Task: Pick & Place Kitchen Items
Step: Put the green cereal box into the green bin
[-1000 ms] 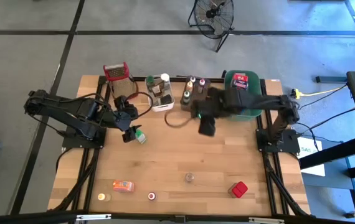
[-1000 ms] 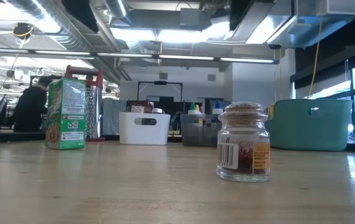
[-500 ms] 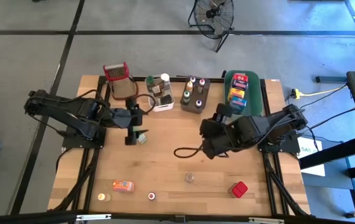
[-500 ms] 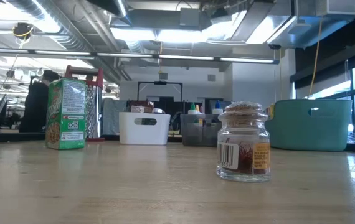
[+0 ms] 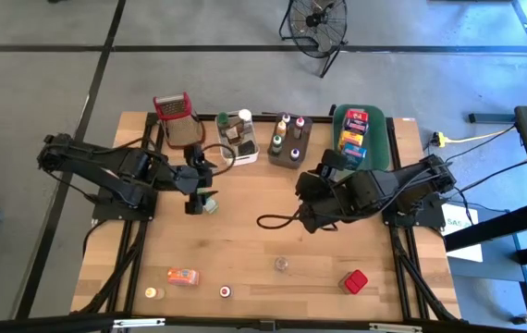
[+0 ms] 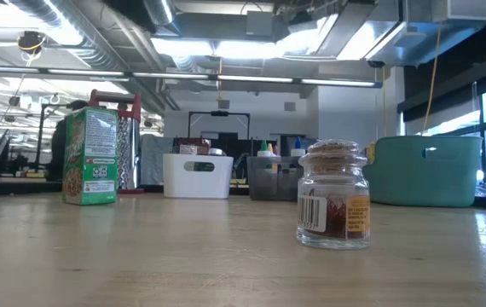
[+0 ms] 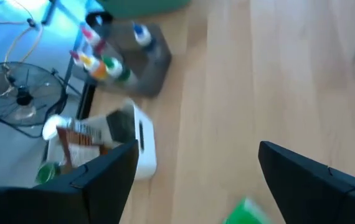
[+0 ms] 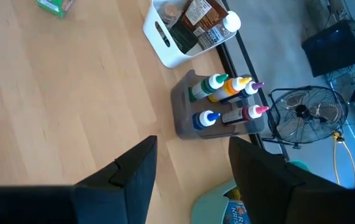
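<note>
In the high view the left arm reaches from the left edge of the table toward the middle, its links folded low and its wrist turned so that the left gripper sits in the upper left-centre of the frame, just beside the green box; in the left wrist view the two dark fingers stand wide apart with bare wood between them and only a corner of the green box at the bottom edge, so the gripper is open and holds nothing; the right arm stretches from the right edge toward the centre, elbow bent, with the right gripper right of centre above bare wood, a dark cable looping from it; in the right wrist view its fingers are parted with nothing between them; the other kitchen items lie spread out: the white tub, grey caddy and green tub along the upper edge each hold bottles or boxes; along the lower edge lie an orange tin, a small jar and a red box; in the low view the jar stands upright at centre right and the green box upright at far left.
</note>
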You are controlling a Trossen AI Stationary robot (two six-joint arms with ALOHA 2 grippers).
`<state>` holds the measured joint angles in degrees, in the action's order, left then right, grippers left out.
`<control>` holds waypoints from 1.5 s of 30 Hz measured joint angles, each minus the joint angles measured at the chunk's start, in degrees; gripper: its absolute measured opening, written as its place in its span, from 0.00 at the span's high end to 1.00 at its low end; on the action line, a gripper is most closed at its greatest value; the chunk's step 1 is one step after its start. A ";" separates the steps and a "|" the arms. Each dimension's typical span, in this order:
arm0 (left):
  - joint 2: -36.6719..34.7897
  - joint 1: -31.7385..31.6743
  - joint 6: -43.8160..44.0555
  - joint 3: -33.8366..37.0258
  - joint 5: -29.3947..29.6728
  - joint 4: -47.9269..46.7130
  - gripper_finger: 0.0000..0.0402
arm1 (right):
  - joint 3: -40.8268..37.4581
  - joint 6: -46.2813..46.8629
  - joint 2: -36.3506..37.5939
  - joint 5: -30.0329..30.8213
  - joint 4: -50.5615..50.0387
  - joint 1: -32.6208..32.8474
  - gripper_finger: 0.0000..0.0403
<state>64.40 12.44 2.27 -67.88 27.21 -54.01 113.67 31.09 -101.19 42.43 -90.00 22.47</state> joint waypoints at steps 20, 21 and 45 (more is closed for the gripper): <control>1.29 -10.28 -22.29 0.00 -22.72 -17.43 0.17 | -6.64 0.08 -0.02 -0.63 0.48 -0.69 0.50; 1.82 -11.18 -22.44 -0.02 -22.85 -17.09 0.17 | -6.64 0.07 -0.02 -0.63 0.50 -0.69 0.50; 14.26 -16.74 -26.18 1.46 -29.95 -18.97 0.17 | -6.64 0.27 -0.02 -3.62 0.48 0.54 0.50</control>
<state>78.66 -4.30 -23.90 -66.41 -2.74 -72.97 107.02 31.36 -101.21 38.81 -89.52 23.01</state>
